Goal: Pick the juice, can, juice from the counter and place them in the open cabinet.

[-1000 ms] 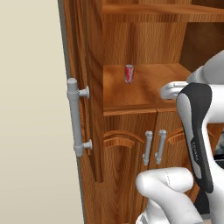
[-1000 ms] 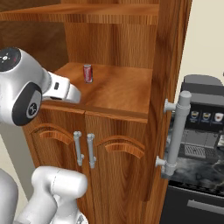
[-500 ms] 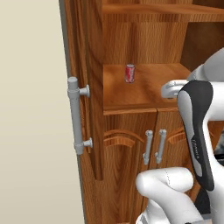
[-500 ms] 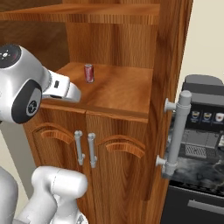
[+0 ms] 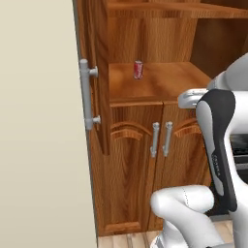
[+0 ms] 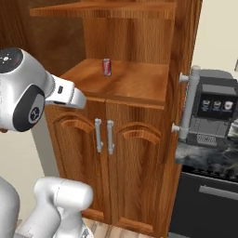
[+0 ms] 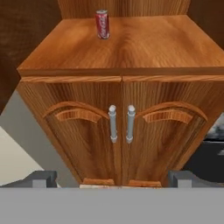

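Red can (image 7: 102, 24) stands upright on the cabinet (image 7: 144, 48) shelf, toward the back-left, alone. Gripper (image 7: 113, 178) jaws spread wide w/ nothing btwn them, well short of the can, facing the two lower doors w/ grey handles (image 7: 121, 123). Coffee machine (image 6: 211, 111) probably, right of cabinet.

— What colour's the can (image 7: 102, 24) at twelve o'clock?
— Red, silver top. The cabinet (image 7: 131, 52) is reddish-brown grained wood, its handles (image 7: 121, 123) grey. Coffee machine (image 6: 214, 109) at three o'clock: grey and black.
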{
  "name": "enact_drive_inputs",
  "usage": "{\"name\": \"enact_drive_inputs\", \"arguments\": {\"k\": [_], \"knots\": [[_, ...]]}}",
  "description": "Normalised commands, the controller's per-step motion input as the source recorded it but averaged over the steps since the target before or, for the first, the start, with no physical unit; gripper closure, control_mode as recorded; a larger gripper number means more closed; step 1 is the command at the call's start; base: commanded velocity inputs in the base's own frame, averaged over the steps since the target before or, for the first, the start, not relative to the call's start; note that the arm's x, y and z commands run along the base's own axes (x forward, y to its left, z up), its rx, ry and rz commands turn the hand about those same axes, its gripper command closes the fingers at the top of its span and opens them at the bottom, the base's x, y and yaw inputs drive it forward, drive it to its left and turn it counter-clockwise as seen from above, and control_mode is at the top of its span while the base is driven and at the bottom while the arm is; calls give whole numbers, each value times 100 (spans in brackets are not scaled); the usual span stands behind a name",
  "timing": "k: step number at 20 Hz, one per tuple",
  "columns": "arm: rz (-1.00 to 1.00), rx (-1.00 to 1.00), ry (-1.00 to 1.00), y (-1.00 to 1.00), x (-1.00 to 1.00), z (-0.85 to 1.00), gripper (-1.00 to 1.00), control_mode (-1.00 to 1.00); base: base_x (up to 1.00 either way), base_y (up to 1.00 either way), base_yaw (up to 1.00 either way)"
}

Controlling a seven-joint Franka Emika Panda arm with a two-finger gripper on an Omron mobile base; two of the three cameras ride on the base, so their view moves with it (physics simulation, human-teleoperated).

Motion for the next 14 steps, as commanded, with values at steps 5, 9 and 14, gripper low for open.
{"name": "enact_drive_inputs", "arguments": {"k": [5, 9, 14], "knots": [[0, 0, 0, 0, 0, 0, -100, 100, -82, 0, 0], [0, 0, 0, 0, 0, 0, -100, 100, -70, -1, -14], [0, 0, 0, 0, 0, 0, -100, 100, -4, 7, -88]]}}
